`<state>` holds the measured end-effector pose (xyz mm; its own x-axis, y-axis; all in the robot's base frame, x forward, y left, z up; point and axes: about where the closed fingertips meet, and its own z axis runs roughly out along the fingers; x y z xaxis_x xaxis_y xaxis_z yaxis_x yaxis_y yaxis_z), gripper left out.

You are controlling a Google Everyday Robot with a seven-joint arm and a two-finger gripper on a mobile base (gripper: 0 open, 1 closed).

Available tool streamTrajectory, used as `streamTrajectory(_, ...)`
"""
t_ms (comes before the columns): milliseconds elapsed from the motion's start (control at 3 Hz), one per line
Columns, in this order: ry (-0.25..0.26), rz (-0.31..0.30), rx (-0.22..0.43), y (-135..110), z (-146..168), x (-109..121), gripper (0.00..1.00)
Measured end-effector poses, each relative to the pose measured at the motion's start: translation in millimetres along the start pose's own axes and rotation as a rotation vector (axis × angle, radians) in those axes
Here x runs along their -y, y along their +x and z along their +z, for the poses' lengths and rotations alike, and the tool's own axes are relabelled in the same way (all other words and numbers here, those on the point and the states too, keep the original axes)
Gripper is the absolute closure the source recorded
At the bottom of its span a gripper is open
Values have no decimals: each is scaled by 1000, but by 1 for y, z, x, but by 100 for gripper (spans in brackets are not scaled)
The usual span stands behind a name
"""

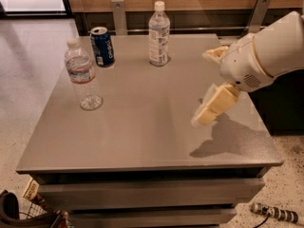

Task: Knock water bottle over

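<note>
The water bottle (82,75) stands upright near the left edge of the grey table (142,132). It is clear ribbed plastic with a white cap and a narrow red-and-blue label band. My gripper (212,106) hangs over the right part of the table, on a white arm coming in from the right. It is well to the right of the water bottle and apart from it. It casts a shadow on the tabletop below.
A blue soda can (102,47) stands at the back left. A second bottle (158,34) with a large white printed label stands at the back middle. A wall with metal brackets runs behind the table. A wire basket (28,213) sits on the floor at the front left.
</note>
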<state>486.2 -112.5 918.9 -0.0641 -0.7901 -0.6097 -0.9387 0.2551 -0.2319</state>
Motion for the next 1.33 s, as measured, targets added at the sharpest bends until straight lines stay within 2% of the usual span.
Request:
streamTrajectory(333, 7, 89, 285, -43, 37, 13, 0)
streamTrajectory(667, 1, 152, 436, -66, 62, 23, 0)
streamTrajectory(1000, -36, 175, 544, -95, 87, 17, 0)
streamTrajectory(1333, -49, 165, 590, -111, 95, 11, 0)
